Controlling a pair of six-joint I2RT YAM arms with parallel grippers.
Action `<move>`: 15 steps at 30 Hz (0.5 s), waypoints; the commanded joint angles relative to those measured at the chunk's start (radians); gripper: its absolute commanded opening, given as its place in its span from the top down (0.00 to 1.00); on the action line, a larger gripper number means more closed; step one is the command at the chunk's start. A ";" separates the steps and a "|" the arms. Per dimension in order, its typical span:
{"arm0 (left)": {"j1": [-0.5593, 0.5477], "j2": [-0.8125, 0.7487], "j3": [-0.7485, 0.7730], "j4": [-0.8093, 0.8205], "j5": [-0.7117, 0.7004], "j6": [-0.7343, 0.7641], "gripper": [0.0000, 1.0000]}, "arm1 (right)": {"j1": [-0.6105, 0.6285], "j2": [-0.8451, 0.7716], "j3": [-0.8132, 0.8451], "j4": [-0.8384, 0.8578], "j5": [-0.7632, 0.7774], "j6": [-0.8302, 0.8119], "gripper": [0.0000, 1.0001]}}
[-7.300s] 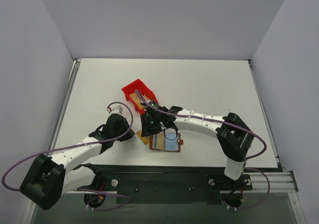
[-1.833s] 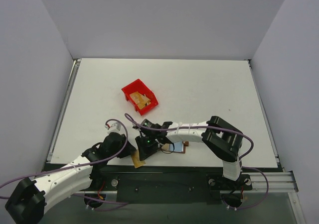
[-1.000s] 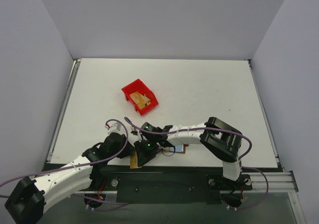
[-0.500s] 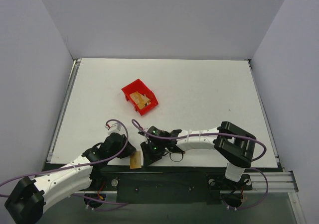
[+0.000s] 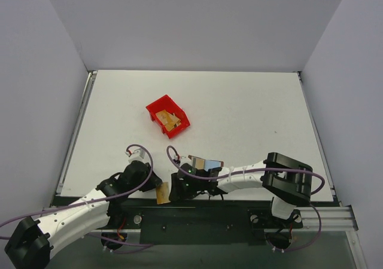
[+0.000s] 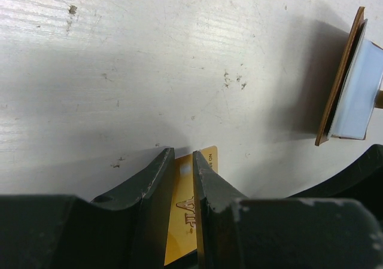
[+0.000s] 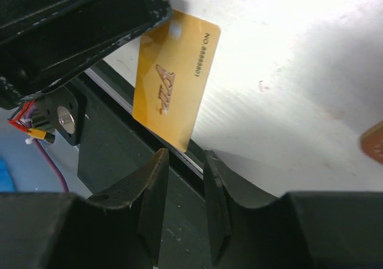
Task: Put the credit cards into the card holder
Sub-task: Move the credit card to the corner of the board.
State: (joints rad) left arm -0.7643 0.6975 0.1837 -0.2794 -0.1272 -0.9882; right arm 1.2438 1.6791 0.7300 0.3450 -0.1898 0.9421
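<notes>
Starting at the near edge of the counter (image 5: 239, 107), one gold credit card (image 7: 173, 80) is pressed down on the counter by the fingertips of the left gripper (image 6: 184, 156). The fingers are slightly apart on the upper face of the card. The card is held flat, printed face up. Part of it is projected past the counter edge, over the dark rail below.

Just to the right of this credit card, the right gripper (image 7: 184, 156) is positioned with its fingertips directed at the card's lower corner. Its jaws are set slightly apart, and no object is seen between them. Whether the corner is touched by a fingertip cannot be told.

Beyond the credit card and to its right, the card holder (image 6: 353, 83) is found close against the right arm. It is raised on one edge and tilted, with its brown outer cover turned toward the card and its light blue inner panels turned away. What supports it cannot be told.

Farther beyond the credit card, well apart from both grippers, a red bin (image 5: 157, 109) is set on the counter. More credit cards (image 5: 172, 121) are contained in it.
</notes>
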 commanded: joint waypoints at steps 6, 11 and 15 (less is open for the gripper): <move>-0.004 -0.015 -0.015 -0.038 -0.003 0.026 0.70 | 0.077 0.004 -0.004 0.055 0.134 0.121 0.72; -0.004 -0.006 -0.010 -0.035 0.001 0.029 0.70 | 0.095 0.001 -0.026 0.060 0.161 0.152 0.71; -0.004 -0.016 -0.012 -0.040 0.005 0.033 0.70 | 0.100 -0.005 -0.046 0.061 0.181 0.178 0.70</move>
State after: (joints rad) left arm -0.7643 0.6872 0.1806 -0.2893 -0.1265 -0.9810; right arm 1.3334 1.6833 0.7036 0.3939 -0.0662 1.0786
